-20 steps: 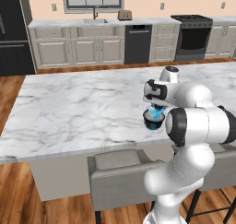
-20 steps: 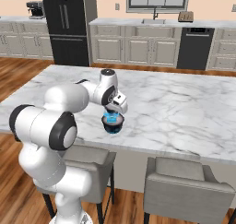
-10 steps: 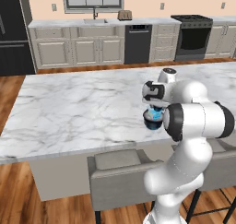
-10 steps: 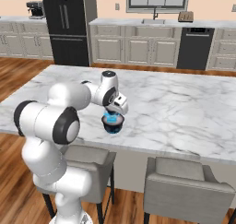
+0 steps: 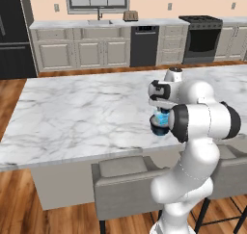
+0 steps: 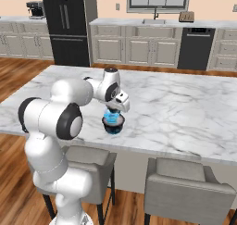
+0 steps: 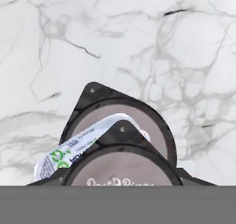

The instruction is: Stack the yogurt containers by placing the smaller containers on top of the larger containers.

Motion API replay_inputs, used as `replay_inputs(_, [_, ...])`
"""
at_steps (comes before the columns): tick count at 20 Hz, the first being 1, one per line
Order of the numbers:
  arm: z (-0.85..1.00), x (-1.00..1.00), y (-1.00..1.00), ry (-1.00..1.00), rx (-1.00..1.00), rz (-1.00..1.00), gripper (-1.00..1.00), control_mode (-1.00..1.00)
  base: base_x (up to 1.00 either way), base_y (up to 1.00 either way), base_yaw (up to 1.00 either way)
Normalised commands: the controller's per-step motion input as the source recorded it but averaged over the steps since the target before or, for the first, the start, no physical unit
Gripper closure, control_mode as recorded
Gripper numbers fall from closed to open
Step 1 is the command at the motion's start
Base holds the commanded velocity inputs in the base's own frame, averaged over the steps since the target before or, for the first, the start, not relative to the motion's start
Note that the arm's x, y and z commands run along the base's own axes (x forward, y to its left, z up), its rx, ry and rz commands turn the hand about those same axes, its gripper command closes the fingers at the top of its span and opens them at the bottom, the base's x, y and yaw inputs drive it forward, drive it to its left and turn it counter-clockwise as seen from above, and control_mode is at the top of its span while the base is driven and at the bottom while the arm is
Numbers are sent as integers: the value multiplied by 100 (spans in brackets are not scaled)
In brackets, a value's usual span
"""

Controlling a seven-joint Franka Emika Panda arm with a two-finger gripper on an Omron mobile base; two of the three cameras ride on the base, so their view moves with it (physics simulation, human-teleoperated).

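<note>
While the end effector (image 6: pixel 112 114) is hanging straight above the dark tub (image 6: pixel 113 124) on the table (image 6: pixel 185 108), its jaws are holding the small dark cup (image 6: pixel 111 115); release calls for vertical alignment.

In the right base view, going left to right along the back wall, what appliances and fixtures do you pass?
Coffee maker → black refrigerator → sink faucet → toaster → black dishwasher.
</note>
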Motion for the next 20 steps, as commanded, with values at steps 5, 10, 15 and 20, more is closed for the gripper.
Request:
replay_inputs(5, [-1, 0, 0, 2, 0, 0, -100, -100, 0, 0, 0])
replay_inputs(10, [0, 0, 0, 5, -1, 0, -100, -100, 0, 0, 0])
replay_inputs(15, [5, 0, 0, 5, 0, 0, -100, -100, 0, 0, 0])
replay_inputs(20, [57, -40, 0, 0, 0, 0, -100, -100, 0, 0, 0])
